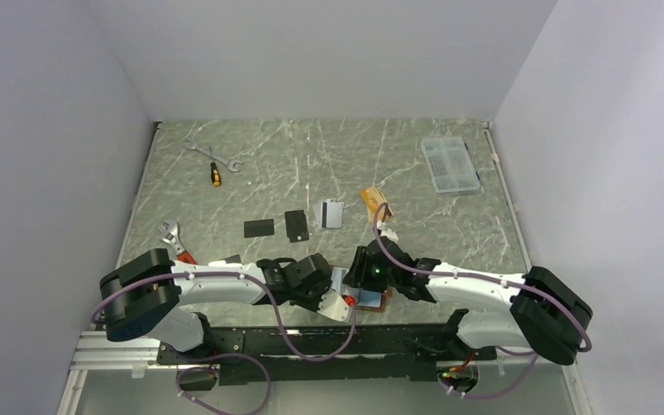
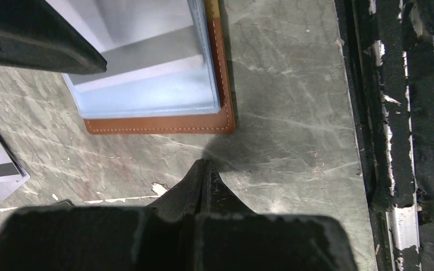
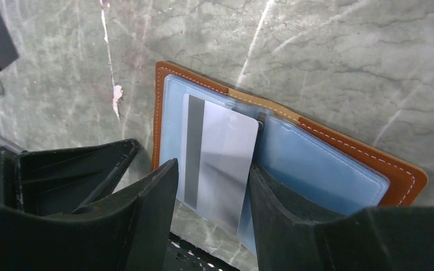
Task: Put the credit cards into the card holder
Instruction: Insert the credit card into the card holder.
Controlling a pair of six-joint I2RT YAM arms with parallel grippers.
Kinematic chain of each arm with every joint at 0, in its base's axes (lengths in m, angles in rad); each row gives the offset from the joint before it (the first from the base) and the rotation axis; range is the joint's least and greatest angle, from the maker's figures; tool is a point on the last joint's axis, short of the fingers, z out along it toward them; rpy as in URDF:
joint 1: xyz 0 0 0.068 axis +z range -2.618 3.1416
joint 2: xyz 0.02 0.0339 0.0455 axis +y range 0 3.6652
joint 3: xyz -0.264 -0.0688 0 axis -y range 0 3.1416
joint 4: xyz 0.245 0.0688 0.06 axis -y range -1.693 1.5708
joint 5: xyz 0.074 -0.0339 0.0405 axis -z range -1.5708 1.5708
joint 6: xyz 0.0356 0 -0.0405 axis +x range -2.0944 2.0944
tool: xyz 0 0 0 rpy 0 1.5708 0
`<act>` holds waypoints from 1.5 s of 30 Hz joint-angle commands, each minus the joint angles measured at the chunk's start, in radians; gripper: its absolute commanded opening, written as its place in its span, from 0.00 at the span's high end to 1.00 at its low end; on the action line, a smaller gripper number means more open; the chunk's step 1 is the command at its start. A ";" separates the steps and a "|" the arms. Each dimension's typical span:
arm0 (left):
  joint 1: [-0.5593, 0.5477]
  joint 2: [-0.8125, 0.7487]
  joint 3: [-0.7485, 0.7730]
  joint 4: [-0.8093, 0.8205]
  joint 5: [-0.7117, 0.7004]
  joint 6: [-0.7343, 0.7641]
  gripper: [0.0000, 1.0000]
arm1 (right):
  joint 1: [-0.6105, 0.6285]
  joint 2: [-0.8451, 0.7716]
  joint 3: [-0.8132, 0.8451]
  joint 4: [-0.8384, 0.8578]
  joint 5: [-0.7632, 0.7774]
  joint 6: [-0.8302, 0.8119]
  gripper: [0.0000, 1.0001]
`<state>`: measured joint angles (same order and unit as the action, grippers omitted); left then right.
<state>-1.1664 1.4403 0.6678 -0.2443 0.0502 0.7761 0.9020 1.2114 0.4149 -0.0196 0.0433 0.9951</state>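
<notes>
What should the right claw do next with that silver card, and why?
Probably nudge the silver card deeper into the holder: the right claw stands open around it, and the card's near end lies close to the holder's edge.

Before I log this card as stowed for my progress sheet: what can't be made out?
- Top view: card holder mostly hidden under left gripper and right gripper.
- Right wrist view: silver card inside a sleeve or on top, unclear; the right gripper covers its edge.
- Left wrist view: top edge cuts off the card holder.
</notes>
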 commanded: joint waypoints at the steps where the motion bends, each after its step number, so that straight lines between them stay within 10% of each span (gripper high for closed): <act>1: -0.005 -0.018 -0.012 -0.026 0.009 -0.018 1.00 | 0.017 0.000 0.057 -0.172 0.037 -0.022 0.48; 23: -0.032 -0.069 0.051 -0.098 0.050 -0.027 1.00 | 0.124 0.302 0.404 -0.494 0.201 -0.014 0.37; 35: 0.383 -0.311 0.038 -0.317 0.194 0.047 1.00 | 0.191 0.371 0.503 -0.610 0.286 0.027 0.05; 45: 0.645 -0.491 0.003 -0.399 0.276 0.075 1.00 | 0.247 0.501 0.565 -0.667 0.365 0.061 0.14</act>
<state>-0.5503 0.9806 0.6685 -0.6083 0.2558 0.8356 1.1397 1.6875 0.9813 -0.6315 0.3779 1.0153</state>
